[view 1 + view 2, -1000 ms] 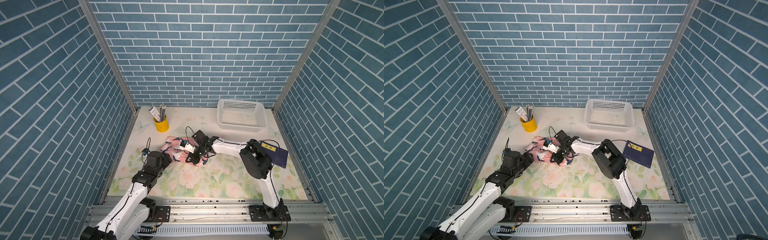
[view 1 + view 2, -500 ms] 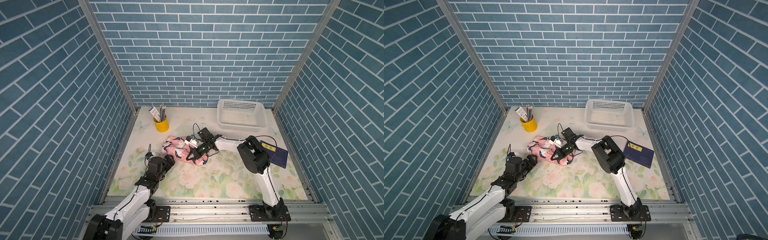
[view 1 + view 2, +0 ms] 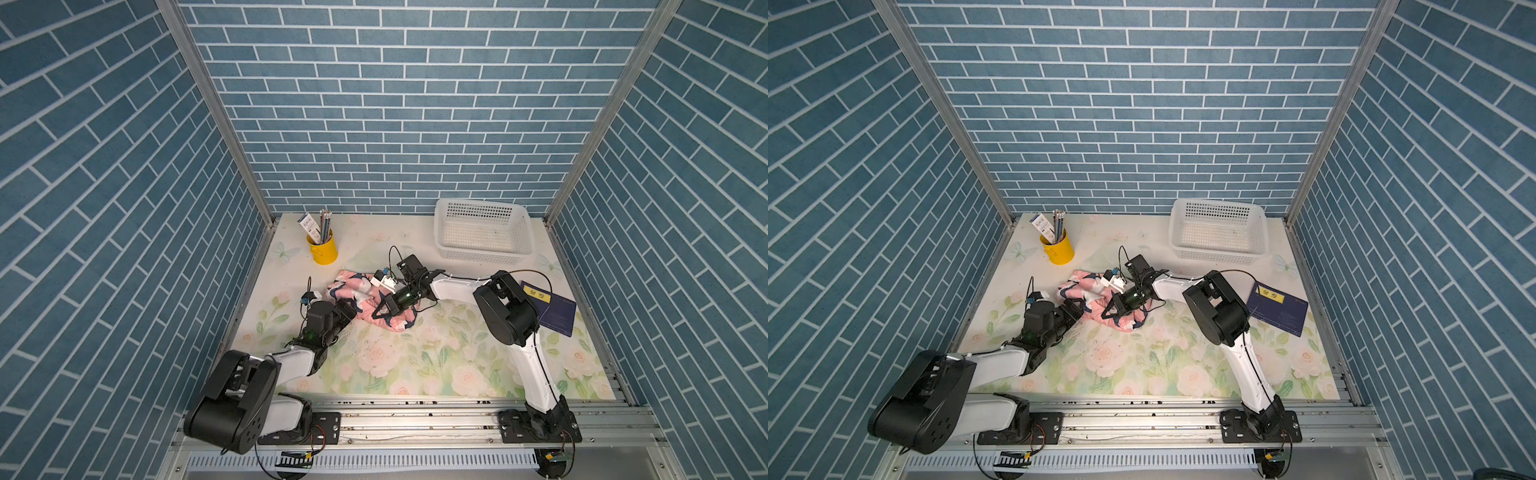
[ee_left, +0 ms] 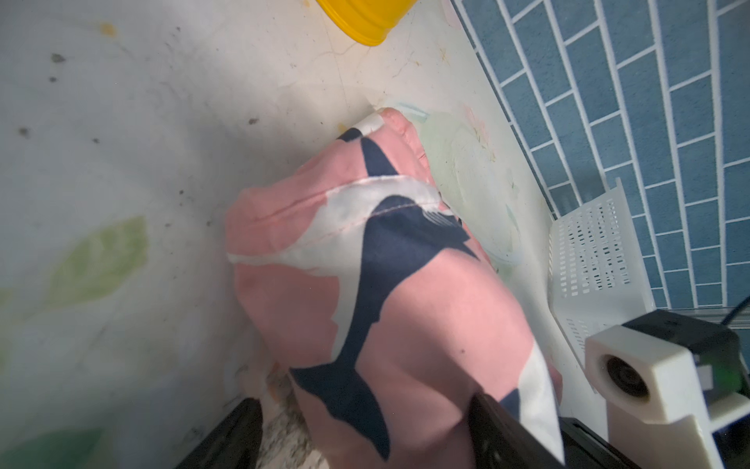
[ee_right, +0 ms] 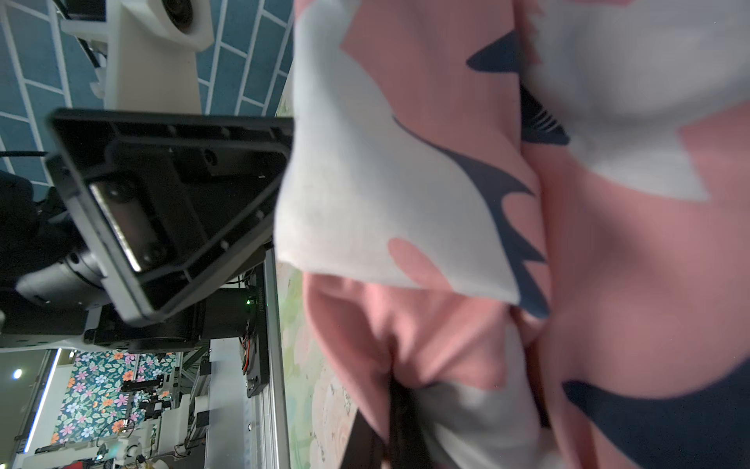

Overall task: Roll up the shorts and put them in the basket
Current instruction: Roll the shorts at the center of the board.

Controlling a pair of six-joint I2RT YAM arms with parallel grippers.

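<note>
The shorts (image 3: 361,297), pink with navy-and-white sharks, lie as a loose, part-rolled bundle on the floral desk (image 3: 415,361), left of its middle and nearer the back wall than the front rail. In both top views the bundle's long axis runs slantwise, from a far end toward the yellow cup (image 3: 322,249) to a near end toward the desk's centre (image 3: 1096,301). The roll is judged unfinished: folds stand open and a corner trails at the near end.

The right tool (image 3: 379,312) reaches in from the right and rests on the bundle's near half. Its fingers are pressed together, and the right wrist view shows a fold of cloth (image 5: 527,243) gathered around them (image 5: 399,422), so it is judged to pinch the fabric.

The left tool (image 3: 348,308) sits just beside the bundle's left flank. The left wrist view shows its fingers spread, one to each side of the cloth (image 4: 406,304): one finger (image 4: 503,430) meets the fabric, while the other (image 4: 239,430) stands clear with bare desk between.

The shorts therefore lie straight ahead of the left tool, along its reach and toward the far right. Both tools are at the bundle; the left arm alone is free to take a new hold. The coming move turns on closing across the roll, not along it.

The white basket (image 3: 482,232) and dark blue booklet (image 3: 552,309) stand well apart to the right.
</note>
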